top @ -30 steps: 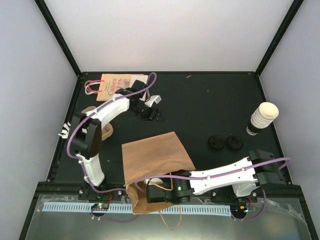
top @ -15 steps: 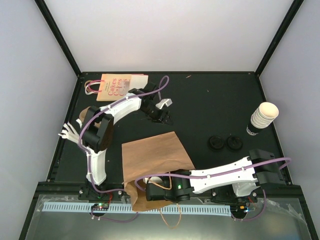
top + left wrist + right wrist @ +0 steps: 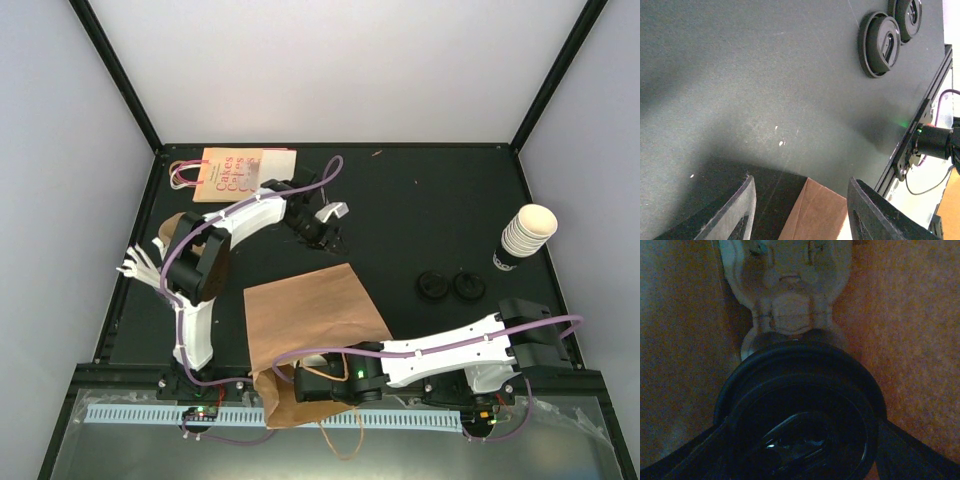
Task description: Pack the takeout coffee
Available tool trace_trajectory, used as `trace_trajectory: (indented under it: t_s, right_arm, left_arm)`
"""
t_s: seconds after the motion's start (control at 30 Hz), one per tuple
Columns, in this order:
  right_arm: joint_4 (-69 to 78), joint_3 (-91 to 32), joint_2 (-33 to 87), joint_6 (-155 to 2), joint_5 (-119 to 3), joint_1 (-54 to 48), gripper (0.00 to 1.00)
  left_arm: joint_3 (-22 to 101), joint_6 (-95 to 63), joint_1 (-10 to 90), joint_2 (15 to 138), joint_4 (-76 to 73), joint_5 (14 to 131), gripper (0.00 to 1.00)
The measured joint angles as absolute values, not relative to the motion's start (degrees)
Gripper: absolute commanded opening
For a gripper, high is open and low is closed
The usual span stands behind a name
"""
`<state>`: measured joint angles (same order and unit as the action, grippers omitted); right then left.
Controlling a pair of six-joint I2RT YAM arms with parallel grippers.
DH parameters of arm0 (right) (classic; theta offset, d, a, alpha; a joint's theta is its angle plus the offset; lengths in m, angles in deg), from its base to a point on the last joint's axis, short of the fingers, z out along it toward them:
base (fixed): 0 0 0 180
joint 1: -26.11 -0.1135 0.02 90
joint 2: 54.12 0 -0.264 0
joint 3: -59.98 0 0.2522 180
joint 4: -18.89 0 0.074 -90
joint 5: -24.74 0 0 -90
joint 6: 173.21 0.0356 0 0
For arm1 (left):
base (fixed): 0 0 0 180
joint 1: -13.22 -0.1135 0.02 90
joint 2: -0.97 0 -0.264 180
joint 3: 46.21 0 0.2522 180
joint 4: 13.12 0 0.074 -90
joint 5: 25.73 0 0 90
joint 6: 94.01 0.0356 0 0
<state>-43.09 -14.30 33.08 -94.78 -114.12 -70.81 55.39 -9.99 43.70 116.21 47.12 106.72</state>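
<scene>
The right hand (image 3: 802,426) is clamped on the takeout coffee (image 3: 800,390): a dark finger presses on each side of its round, glossy black plastic lid, and a pale moulded cup carrier shows behind it towards 12 o'clock. Grainy brown paper closes in on both sides, so the cup lies inside the mouth of the brown paper bag (image 3: 310,310). That bag is flat and creased on the matte black tabletop (image 3: 420,200), with its mouth at the 6 o'clock edge.

The left hand (image 3: 801,184) hangs over bare tabletop near the bag's 12 o'clock corner, its two black fingers spread apart and holding nothing.

At 3 o'clock from the bag lie two loose black lids (image 3: 435,287), side by side. A nested stack of cream cups (image 3: 525,235) stands tilted near the 3 o'clock edge. A flat printed paper bag (image 3: 232,172) lies in the 11 o'clock corner.

A second ago the left hand was nearer that printed bag; it has swung towards 3 o'clock. The right arm has barely moved.
</scene>
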Motion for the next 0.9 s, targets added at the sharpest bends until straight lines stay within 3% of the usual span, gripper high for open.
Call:
trace_trajectory:
  t_s: [0.9]
  right_arm:
    - [-37.39,-11.10,31.86,-96.60,-112.85,-68.26,0.53]
  left_arm:
    - [53.96,-8.26,45.17,116.50,47.64,108.58,0.48]
